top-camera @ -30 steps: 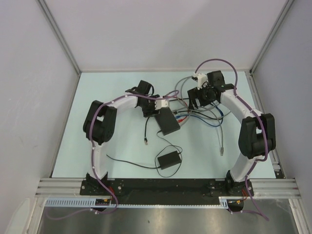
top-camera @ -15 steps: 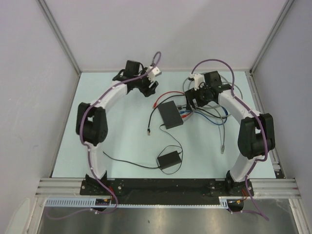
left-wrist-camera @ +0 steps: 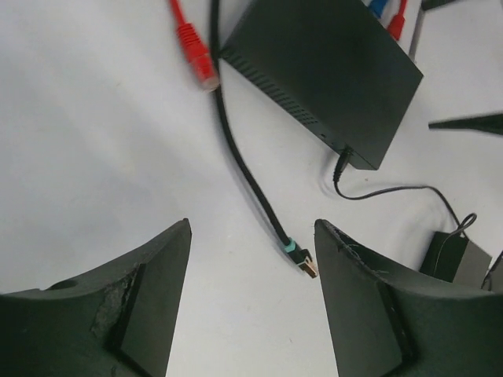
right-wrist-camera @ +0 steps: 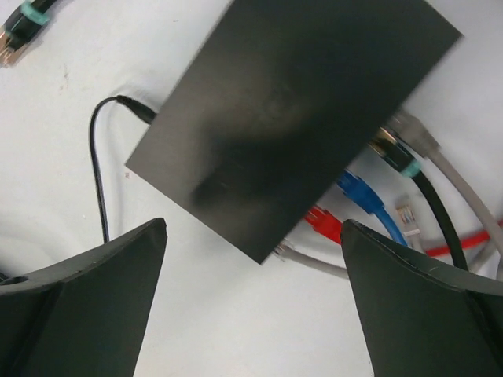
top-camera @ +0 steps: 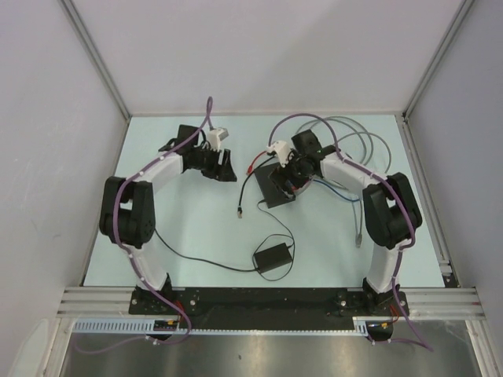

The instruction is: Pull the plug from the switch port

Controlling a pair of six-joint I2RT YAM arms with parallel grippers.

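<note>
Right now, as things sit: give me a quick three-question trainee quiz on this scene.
1. True or false: the left hand grips the loose red plug.
2. Which hand hangs above the switch? A left hand, B right hand, C neither.
3. Fill in: the loose black cable's plug carries a ___ band.
Key: 1 false, its fingers stand apart with nothing held; 2 B; 3 teal.

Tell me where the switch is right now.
Top view: the switch lies mid-table, slightly right, under the open right gripper, with the power adapter nearer the arm bases.
</note>
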